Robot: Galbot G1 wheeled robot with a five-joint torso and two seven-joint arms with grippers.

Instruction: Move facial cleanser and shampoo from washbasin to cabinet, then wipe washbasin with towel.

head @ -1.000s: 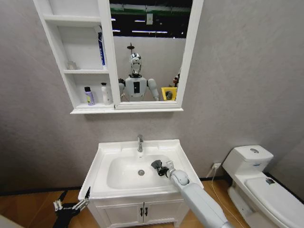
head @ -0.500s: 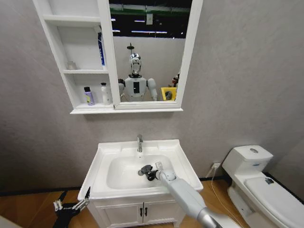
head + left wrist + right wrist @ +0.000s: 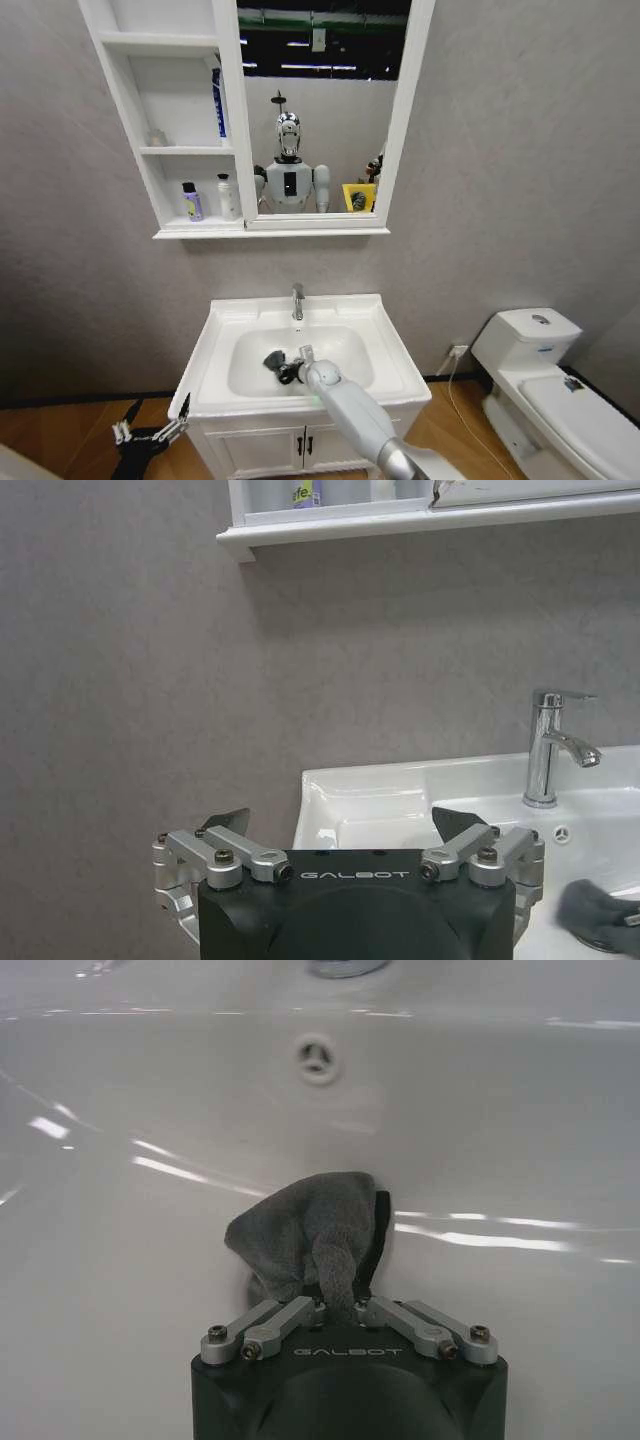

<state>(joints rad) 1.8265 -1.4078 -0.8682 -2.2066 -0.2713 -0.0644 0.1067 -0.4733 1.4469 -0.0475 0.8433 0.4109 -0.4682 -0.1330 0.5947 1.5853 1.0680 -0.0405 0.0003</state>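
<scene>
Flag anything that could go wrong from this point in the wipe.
The right gripper pinches only a small fold of the towel, so the cloth might pull free as it drags across the washbasin bowl. The towel sits over the drain area; it may snag there. The chrome tap stands just behind the wiping arm, so a wider sweep might knock it. The left gripper hangs open, low beside the vanity, out of the way.

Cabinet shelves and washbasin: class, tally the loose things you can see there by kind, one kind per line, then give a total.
Bottles on the cabinet bottom shelf: 2, a purple bottle and a white bottle
Blue tubes: 1, the blue tube
Towels: 1, the towel in the washbasin, held by the right gripper
Total: 4
</scene>
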